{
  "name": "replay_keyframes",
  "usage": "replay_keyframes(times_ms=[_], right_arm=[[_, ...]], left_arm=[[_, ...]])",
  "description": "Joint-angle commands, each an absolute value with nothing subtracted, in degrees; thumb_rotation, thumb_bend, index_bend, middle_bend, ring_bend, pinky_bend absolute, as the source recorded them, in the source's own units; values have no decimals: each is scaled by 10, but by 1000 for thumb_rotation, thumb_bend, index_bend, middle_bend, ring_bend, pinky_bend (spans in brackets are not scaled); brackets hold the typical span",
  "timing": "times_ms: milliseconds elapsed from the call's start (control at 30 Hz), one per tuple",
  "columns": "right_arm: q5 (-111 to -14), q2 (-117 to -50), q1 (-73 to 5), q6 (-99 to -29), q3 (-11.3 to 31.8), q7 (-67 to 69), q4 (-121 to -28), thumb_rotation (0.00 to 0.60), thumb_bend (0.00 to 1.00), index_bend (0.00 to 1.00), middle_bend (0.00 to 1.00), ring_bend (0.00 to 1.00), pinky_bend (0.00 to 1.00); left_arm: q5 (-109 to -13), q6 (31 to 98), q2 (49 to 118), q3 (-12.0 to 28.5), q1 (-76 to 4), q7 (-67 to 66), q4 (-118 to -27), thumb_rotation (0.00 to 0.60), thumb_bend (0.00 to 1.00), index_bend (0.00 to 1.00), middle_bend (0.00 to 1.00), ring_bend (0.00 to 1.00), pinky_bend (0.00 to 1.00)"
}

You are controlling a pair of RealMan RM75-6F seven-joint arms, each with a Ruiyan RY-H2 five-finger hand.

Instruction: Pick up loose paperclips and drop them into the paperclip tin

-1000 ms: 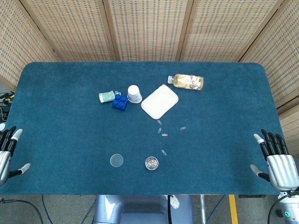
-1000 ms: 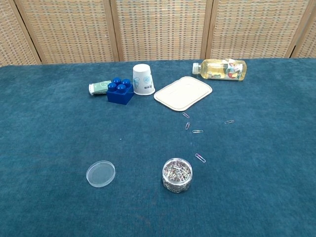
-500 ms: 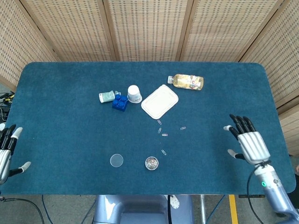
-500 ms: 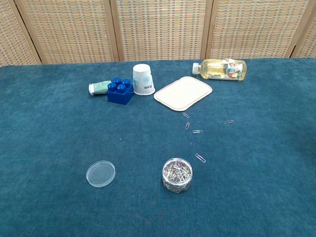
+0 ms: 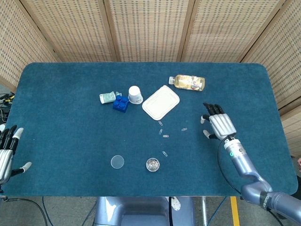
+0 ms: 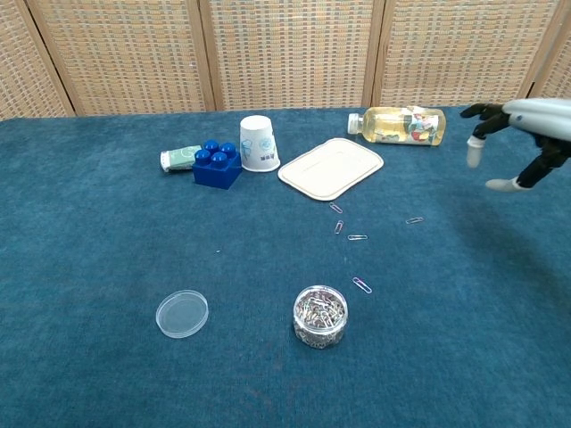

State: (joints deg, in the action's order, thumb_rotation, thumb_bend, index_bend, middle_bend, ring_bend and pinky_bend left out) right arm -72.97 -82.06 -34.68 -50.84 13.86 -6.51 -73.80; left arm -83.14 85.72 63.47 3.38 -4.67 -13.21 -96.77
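left hand [image 5: 5, 150]: at left counter edge, fingers spread, holding nothing
clear round paperclip tin [image 6: 319, 316]: lidless, near front of blue counter [image 5: 61, 117]
loose silver paperclips [image 6: 357, 237]: scattered between tin and white tray [image 6: 331, 168]
right hand [image 5: 219, 125]: fingers apart, holding nothing, right of clips

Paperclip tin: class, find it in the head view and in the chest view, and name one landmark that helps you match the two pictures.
Head view: the paperclip tin sits low, just right of centre, near the table's front edge.
Chest view: the tin sits low, a little right of centre.
Shared landmark: the clear round lid lies on the cloth to the tin's left in both.
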Motion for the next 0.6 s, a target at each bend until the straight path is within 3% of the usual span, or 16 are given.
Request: replay_keyframes(times_ms=[33,600], right_arm=[[-710,-852,-370,-485,137,-78,-705,600,323,440,0,0,0],[-659,-946,-436,-443,134,-143,-615,600,353,452,0,0,0]], left_arm=[[-830,856,636,34,-48,-136,-968,600,0,0,0,0,0],[-808,838,643,40,-57,-146,-961,600,0,0,0,0,0]])
